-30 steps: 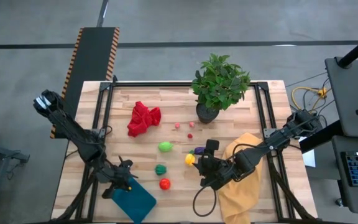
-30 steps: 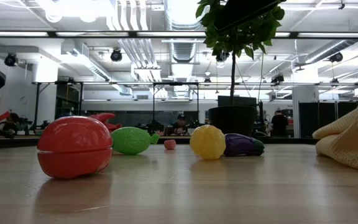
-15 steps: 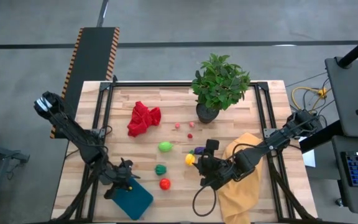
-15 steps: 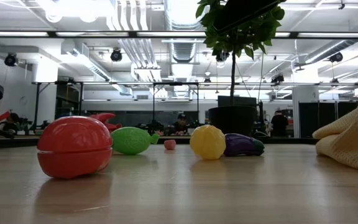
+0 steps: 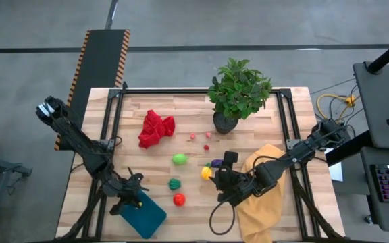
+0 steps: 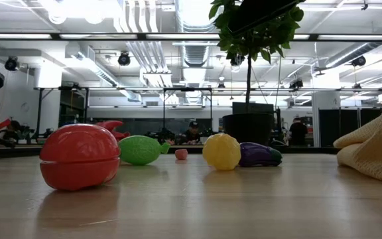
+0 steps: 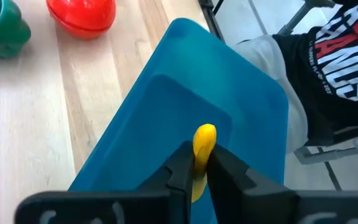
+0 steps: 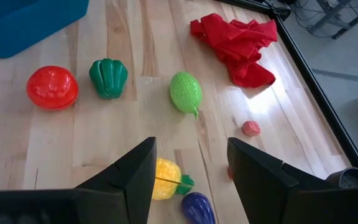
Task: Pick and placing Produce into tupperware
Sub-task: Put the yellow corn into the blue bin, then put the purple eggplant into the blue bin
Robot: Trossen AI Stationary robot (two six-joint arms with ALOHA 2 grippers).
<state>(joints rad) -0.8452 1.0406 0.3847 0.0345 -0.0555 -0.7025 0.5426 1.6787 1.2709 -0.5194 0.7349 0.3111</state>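
The teal tupperware [image 5: 147, 216] [image 7: 185, 118] sits at the table's near left. My left gripper [image 5: 134, 198] [image 7: 196, 163] hangs over it, shut on a small yellow produce piece [image 7: 204, 138]. Loose on the wood lie a red piece [image 5: 179, 199] [image 6: 78, 156], a dark green piece [image 5: 174, 183] [image 8: 109, 77], a bright green piece [image 5: 179, 159] [image 8: 186, 93], a yellow piece [image 5: 206, 173] [image 8: 163, 178], a purple piece [image 5: 216, 163] [image 8: 197, 208] and tiny pink pieces [image 5: 193, 136]. My right gripper [image 5: 220, 182] [image 8: 191, 146] stands open above the yellow and purple pieces. My left gripper pinches the small yellow piece between its two fingers [image 7: 182, 171], with the piece's rounded end [image 7: 205, 134] sticking out past the fingertips. The fingers slant down from the table's far left. The piece is over the tupperware's inside; whether it touches the floor I cannot tell.
A potted plant [image 5: 238, 91] stands at the far middle and a crumpled red cloth [image 5: 155, 128] at the far left. A mustard-yellow cloth [image 5: 262, 196] lies under my right arm. A person in a dark shirt [image 7: 334, 62] is beyond the table's near edge.
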